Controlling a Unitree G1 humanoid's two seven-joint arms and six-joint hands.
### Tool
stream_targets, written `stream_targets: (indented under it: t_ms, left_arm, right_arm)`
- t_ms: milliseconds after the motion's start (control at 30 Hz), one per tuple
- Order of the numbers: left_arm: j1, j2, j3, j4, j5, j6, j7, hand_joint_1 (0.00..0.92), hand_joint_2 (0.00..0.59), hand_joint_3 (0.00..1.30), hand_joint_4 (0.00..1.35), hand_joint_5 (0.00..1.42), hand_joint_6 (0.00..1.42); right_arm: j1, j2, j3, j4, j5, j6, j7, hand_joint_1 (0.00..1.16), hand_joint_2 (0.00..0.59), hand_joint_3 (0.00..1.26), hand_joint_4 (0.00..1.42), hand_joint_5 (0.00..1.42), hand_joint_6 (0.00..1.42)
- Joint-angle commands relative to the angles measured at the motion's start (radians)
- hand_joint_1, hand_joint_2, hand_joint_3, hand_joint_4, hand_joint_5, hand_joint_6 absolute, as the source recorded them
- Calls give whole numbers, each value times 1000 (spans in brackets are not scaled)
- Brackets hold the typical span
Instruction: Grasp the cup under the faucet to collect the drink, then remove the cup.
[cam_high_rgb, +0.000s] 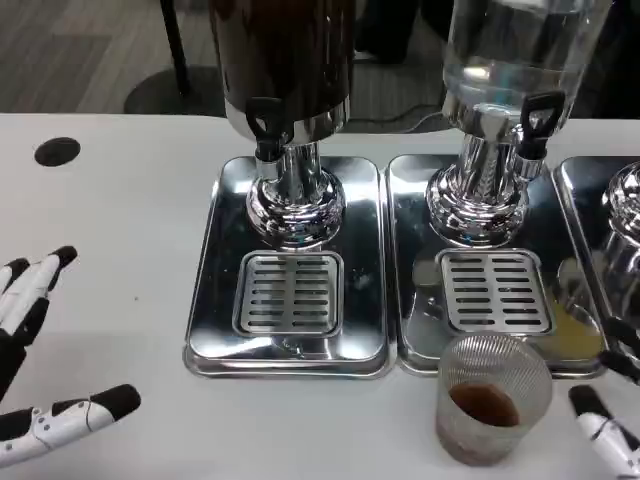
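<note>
In the head view, the ribbed cup (494, 400), holding some brown drink, is standing on the white worktop (130, 210) just left of the right hand (610, 425), whose fingers (592, 403) are lying apart from it, gripping nothing. The left hand (35, 350) is resting with fingers spread, well left of the cup.

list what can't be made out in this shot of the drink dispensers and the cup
- Dark drink dispenser, head view: top cut off by the upper edge, so its fill level is unknown.
- Clear water dispenser: top also cut off.
- Third chrome dispenser base: mostly past the right edge.
- Right hand: largely cut off at the lower right corner.
- Ribbed clear glass cup: base sits near the bottom edge; drink depth unclear.
</note>
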Motion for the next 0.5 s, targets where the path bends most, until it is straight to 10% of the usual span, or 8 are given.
stream_targets:
  t_ms: [33,500]
  left_arm:
    - [21,-20,7,28,-10,-24,31,0,37,0,0,0,0]
    - [62,-27,73,164,-64,-145,129,0,31,0,0,0,0]
  right_arm:
    - [-30,2,-50,-30,-25,56,-35,683,377,127,135,162,217]
    - [-107,-15,-90,-206,-395,284,-223,550,526,403,347,263,218]
